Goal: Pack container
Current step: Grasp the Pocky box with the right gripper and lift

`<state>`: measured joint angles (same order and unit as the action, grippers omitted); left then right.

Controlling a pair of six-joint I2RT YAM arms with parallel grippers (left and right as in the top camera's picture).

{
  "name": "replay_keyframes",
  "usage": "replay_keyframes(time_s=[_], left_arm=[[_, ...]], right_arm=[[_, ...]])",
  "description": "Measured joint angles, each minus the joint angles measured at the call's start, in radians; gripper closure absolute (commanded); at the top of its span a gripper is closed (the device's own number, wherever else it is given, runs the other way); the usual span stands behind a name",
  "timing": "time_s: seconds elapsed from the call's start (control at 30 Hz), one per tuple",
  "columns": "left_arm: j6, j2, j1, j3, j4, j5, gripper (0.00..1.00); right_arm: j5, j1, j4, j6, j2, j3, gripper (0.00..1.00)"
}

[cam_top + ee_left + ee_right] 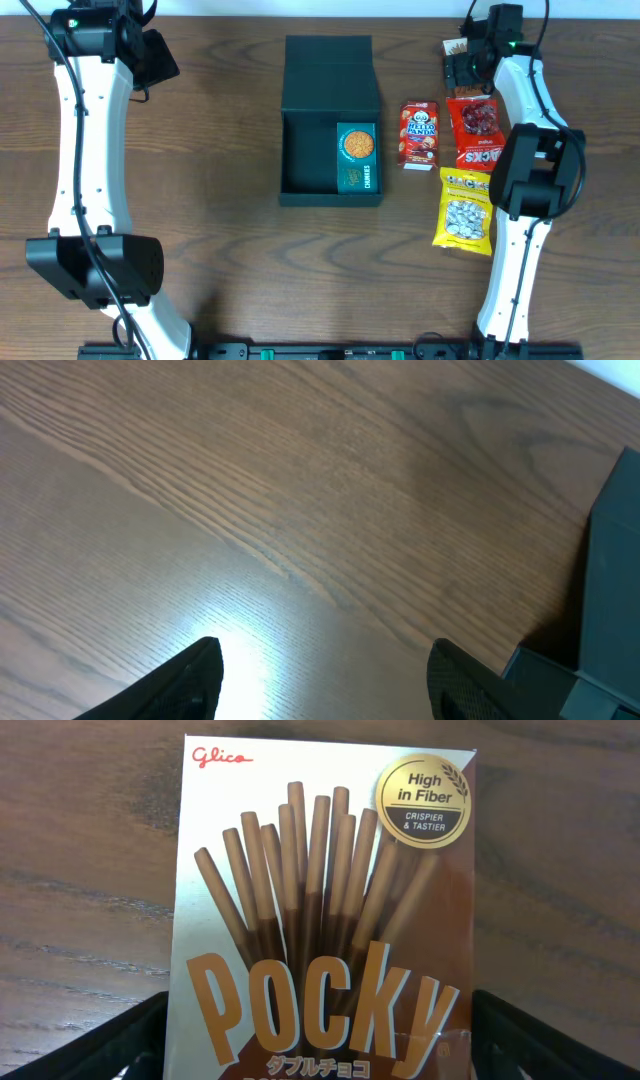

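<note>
Spread right fingers [120,1050] straddled the Pocky box [320,920]; left fingers [180,685] hung apart, empty. Next probably needed a clench, then carrying eight-o'clock into the container [305,150].

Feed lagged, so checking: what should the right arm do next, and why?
Probably close the right fingers on the Pocky box: they stand open on either side of it, and the container has room beside the cookie pack.
</note>
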<state>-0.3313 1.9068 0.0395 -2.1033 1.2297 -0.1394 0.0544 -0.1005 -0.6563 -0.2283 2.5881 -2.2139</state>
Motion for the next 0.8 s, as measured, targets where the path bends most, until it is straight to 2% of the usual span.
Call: replay_keyframes(time_s=[0.1, 0.27, 0.4, 0.8], left_arm=[[0.000, 0.000, 0.000, 0.000, 0.000, 0.000, 0.32], [0.000, 0.000, 0.000, 0.000, 0.000, -0.001, 0.33], [0.000, 0.000, 0.000, 0.000, 0.000, -0.003, 0.33], [0.000, 0.000, 0.000, 0.000, 0.000, -0.003, 0.33]], right_arm=[[0.002, 0.000, 0.005, 0.009, 0.002, 0.000, 0.24], [0.000, 0.004, 0.002, 0.051, 0.002, -0.003, 0.28], [-0.001, 0.017, -0.040, 0.098, 0.003, -0.047, 0.27], [0.007, 0.137, -0.399, 0.161, 0.003, -0.444, 0.31]])
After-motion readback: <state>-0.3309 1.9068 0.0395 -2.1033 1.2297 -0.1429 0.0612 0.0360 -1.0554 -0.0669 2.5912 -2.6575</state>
